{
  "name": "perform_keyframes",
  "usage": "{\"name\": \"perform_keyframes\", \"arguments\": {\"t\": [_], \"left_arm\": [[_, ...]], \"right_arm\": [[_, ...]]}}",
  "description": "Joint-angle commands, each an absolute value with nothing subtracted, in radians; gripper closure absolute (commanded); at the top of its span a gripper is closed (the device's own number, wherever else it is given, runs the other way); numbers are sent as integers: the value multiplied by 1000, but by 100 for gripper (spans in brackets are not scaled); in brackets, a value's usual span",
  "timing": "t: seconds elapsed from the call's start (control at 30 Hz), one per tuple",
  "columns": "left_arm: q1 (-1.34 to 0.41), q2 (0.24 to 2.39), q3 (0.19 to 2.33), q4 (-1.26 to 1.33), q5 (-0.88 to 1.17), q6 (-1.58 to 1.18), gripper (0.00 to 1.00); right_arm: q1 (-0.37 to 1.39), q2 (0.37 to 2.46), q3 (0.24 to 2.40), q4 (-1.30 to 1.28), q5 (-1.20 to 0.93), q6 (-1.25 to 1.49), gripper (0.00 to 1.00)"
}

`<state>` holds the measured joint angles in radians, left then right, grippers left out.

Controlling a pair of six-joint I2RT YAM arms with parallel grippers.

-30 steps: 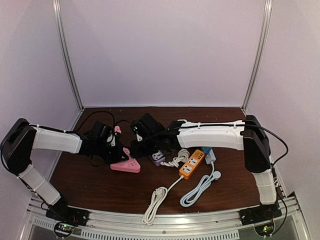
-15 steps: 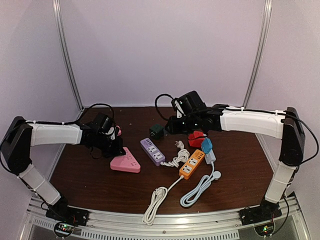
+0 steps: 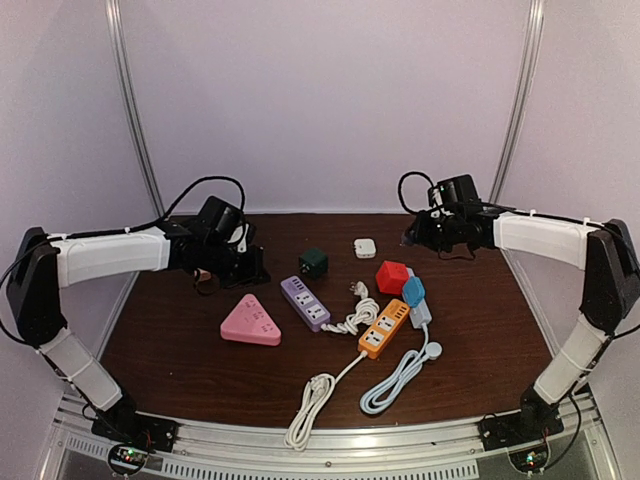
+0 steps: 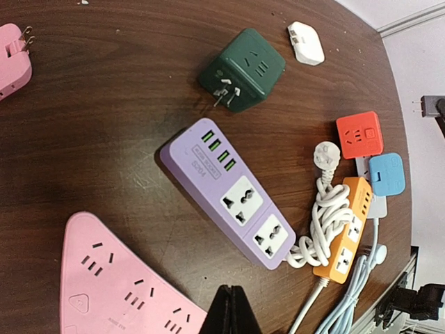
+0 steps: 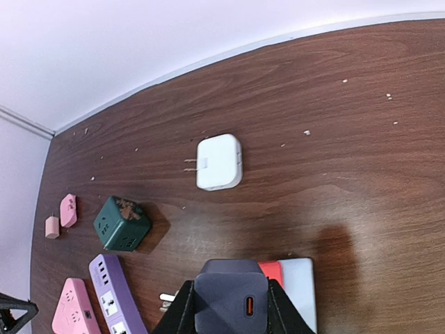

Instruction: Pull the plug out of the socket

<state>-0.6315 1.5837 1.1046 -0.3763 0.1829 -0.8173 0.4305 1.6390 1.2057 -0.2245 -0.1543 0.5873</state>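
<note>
My right gripper [image 5: 231, 309] is shut on a dark grey charger plug [image 5: 230, 291] and holds it in the air above the back right of the table; it also shows in the top view [image 3: 413, 236]. The purple socket strip [image 3: 305, 302] lies flat mid-table with its sockets empty, and shows in the left wrist view [image 4: 229, 193]. My left gripper [image 4: 233, 313] is shut and empty, raised over the gap between the strip and a pink triangular socket [image 4: 118, 285]; in the top view it is at the back left [image 3: 250, 268].
A green cube socket [image 3: 313, 263], a white charger [image 3: 365, 247], a red cube [image 3: 391, 276], a blue plug [image 3: 413, 291], an orange strip [image 3: 385, 328] with coiled white cords [image 3: 312, 396] and a small pink plug [image 4: 10, 66] lie around.
My right gripper carried the dark plug up to the back right. My left gripper drew back from the pink socket to the back left.
</note>
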Motion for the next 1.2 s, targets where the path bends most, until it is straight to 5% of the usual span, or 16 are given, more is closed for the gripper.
{"name": "perform_keyframes", "arguments": {"t": [0.0,0.87,1.17], "left_arm": [[-638,1601,1132,-398,177,-804,98],[-640,1703,1240,-381,248,-809,99],[-640,1648,1189,-379,214,-826,99]], "right_arm": [[324,1659,1172,-125,-244,622,85],[120,1994,1199,92,-454,728,76],[114,2007,1183,79,-446,723,64]]}}
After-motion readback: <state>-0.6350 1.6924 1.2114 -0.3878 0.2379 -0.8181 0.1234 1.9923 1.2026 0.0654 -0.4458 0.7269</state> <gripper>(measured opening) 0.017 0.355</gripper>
